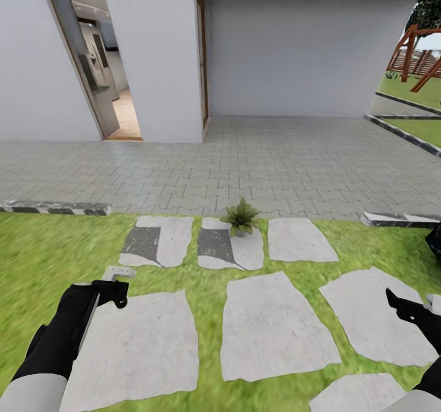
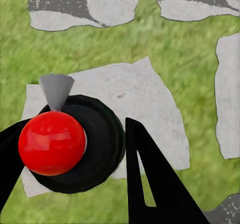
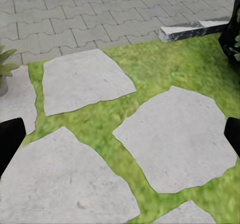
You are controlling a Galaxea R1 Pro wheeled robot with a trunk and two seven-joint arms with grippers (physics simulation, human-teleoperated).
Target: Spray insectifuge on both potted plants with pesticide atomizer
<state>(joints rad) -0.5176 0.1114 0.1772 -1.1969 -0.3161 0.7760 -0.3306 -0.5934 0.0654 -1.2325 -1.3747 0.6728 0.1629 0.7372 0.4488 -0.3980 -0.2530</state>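
Observation:
My left gripper [image 1: 109, 291] hangs over the lawn's stepping stones, shut on the pesticide atomizer [image 1: 120, 272]. The gripper's own pale grey piece pokes out ahead of the fingers. In the left wrist view the atomizer [image 2: 52, 141] is seen from above: red collar, grey nozzle and dark body between the black fingers [image 2: 147, 179]. One potted plant [image 1: 241, 217], a small green rosette in a grey pot, stands on a stone at the lawn's far edge, well ahead of both grippers; its leaves [image 3: 4, 64] also show in the right wrist view. My right gripper [image 1: 405, 306] is open and holds nothing, fingers [image 3: 11, 139] wide apart.
Grey paving [image 1: 275, 161] runs from the lawn to the house wall and an open doorway [image 1: 107, 69]. Striped curbs [image 1: 55, 207] [image 1: 398, 219] border the grass. A plant in a black pot sits at the right edge. A wooden frame [image 1: 416, 51] stands far right.

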